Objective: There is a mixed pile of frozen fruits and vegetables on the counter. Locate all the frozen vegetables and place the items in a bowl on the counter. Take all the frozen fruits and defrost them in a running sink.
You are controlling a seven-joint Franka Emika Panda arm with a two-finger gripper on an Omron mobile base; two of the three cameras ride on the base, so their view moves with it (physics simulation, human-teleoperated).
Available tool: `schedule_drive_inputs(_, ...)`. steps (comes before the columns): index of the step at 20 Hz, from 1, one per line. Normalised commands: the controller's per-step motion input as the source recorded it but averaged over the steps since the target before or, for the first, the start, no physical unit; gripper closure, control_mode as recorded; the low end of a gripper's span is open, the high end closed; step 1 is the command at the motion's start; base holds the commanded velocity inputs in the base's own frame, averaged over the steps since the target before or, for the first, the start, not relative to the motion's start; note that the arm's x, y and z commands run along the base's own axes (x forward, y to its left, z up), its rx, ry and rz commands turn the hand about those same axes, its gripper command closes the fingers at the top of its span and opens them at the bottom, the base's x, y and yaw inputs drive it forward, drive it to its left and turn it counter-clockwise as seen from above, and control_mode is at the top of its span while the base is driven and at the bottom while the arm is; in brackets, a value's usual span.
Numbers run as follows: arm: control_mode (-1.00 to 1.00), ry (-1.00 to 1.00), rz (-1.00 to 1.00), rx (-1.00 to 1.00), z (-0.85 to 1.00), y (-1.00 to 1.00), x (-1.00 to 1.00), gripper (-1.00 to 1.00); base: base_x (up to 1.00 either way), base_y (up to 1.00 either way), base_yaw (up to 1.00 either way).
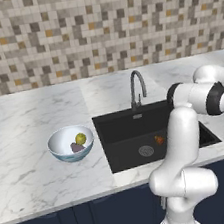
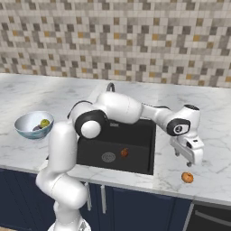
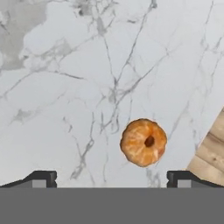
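Note:
A peeled orange fruit piece (image 3: 143,142) lies on the white marble counter (image 3: 65,87), near its front edge (image 2: 187,177), right of the sink. My gripper (image 2: 183,159) hangs just above and slightly left of it, open, with nothing between its fingertips (image 3: 43,178). A second orange-red fruit piece (image 2: 124,152) rests in the black sink (image 1: 126,127) beside the round drain (image 1: 146,151). The pale blue-white bowl (image 1: 57,139) stands left of the sink. It holds a yellow-green ball (image 1: 80,138) and a dark purple lump (image 1: 77,147).
A curved grey faucet (image 1: 137,88) rises behind the sink, with no water visible. A tiled wall (image 1: 97,30) backs the counter. The counter's front edge and the wooden floor (image 3: 210,153) lie close to the fruit piece. My arm (image 2: 126,110) spans over the sink.

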Motion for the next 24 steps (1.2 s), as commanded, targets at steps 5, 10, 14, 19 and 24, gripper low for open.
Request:
schedule_drive_inputs(5, -1.0, 0.05, -0.11, 0.01, -0.1, -0.4, -0.3, -1.0, 0.0, 0.0, 0.0)
schedule_drive_inputs(10, -1.0, 0.02, -0.03, 0.02, -0.1, 0.02, -0.06, -1.0, 0.0, 0.0, 0.0)
schedule_drive_inputs(14, -1.0, 0.0, -0.11, 0.04, -0.35, 0.0, -0.19, -1.0, 0.0, 0.0, 0.0)
schedule_drive_inputs(19, -1.0, 0.0, -0.11, 0.04, -0.36, 0.0, -0.18, -1.0, 0.0, 0.0, 0.0)
schedule_drive_inputs(24, -1.0, 0.0, -0.1, 0.05, -0.32, 0.05, -0.08, -1.0, 0.0, 0.0, 0.0)
